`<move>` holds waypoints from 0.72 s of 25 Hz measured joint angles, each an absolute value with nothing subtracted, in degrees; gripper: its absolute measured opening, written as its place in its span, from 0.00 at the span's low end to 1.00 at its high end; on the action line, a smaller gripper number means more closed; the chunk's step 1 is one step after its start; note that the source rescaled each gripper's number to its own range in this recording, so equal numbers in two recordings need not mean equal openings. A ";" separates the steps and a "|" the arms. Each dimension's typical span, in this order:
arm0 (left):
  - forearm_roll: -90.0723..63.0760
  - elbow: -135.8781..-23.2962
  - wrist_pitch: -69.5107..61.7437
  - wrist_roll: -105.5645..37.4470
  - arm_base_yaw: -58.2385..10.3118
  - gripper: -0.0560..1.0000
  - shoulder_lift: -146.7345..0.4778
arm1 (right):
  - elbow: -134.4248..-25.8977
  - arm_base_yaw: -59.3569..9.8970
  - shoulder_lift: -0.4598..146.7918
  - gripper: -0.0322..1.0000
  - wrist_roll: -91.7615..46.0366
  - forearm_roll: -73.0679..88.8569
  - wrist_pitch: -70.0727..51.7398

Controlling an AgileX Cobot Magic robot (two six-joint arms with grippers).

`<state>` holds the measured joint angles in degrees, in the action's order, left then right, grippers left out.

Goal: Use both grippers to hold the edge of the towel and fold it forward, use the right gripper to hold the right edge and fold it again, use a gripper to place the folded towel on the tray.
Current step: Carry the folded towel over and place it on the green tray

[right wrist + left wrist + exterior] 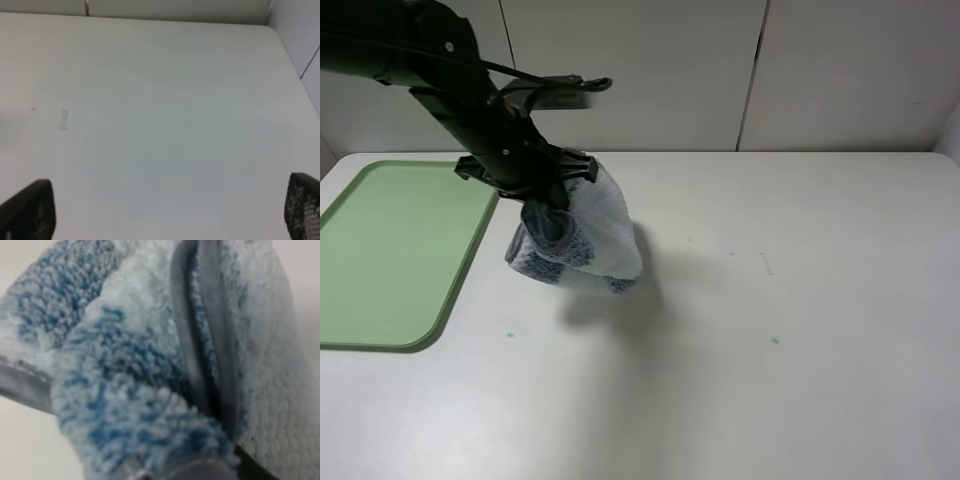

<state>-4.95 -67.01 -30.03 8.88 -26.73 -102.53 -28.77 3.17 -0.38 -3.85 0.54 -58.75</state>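
The folded towel (590, 245), white with mottled blue-grey stripes, hangs bunched above the table just right of the tray (390, 250). My left gripper (548, 205) is shut on its upper part, reaching in from the top left. The left wrist view is filled by the towel (125, 365), with its grey trimmed edge (182, 340) running through the middle. My right gripper (167, 215) stands open over bare table, with one black fingertip (30, 210) at each lower corner of its view. The right arm does not show in the exterior high view.
The light-green tray lies flat at the table's left edge with nothing on it. The white table (800, 300) stretches to the right and front, with a few small specks. White wall panels (640, 70) close off the back.
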 joint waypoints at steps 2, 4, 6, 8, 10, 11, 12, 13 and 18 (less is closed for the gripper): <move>-4.95 -65.67 -30.30 7.76 -23.75 0.22 -100.81 | -28.77 3.17 -0.38 1.00 -3.85 0.54 -58.75; -4.95 -64.41 -30.80 6.49 -20.98 0.22 -99.43 | -28.77 3.17 -0.38 1.00 -3.85 0.54 -58.75; -4.83 -63.48 -30.94 5.14 -17.94 0.22 -98.26 | -28.77 3.17 -0.38 1.00 -3.85 0.54 -58.75; -4.79 -62.74 -31.16 3.78 -15.24 0.22 -97.49 | -28.77 3.17 -0.38 1.00 -3.85 0.54 -58.75; -4.79 -62.29 -31.67 2.16 -12.38 0.22 -97.13 | -28.77 3.17 -0.38 1.00 -3.85 0.54 -58.75; -4.79 -62.23 -31.80 1.51 -11.25 0.22 -97.05 | -28.77 3.17 -0.38 1.00 -3.85 0.54 -58.75; -4.79 -62.17 -31.93 0.78 -9.93 0.22 -97.00 | -28.77 3.17 -0.38 1.00 -3.85 0.54 -58.75; -4.79 -62.17 -32.01 0.00 -8.66 0.22 -97.00 | -28.77 3.17 -0.38 1.00 -3.85 0.54 -58.75; -4.79 -62.17 -31.09 -3.14 -3.16 0.22 -97.00 | -28.77 3.17 -0.38 1.00 -3.85 0.54 -58.75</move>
<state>-4.79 -62.17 -31.09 -3.14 -3.16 -97.00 -28.77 3.17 -0.38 -3.85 0.54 -58.75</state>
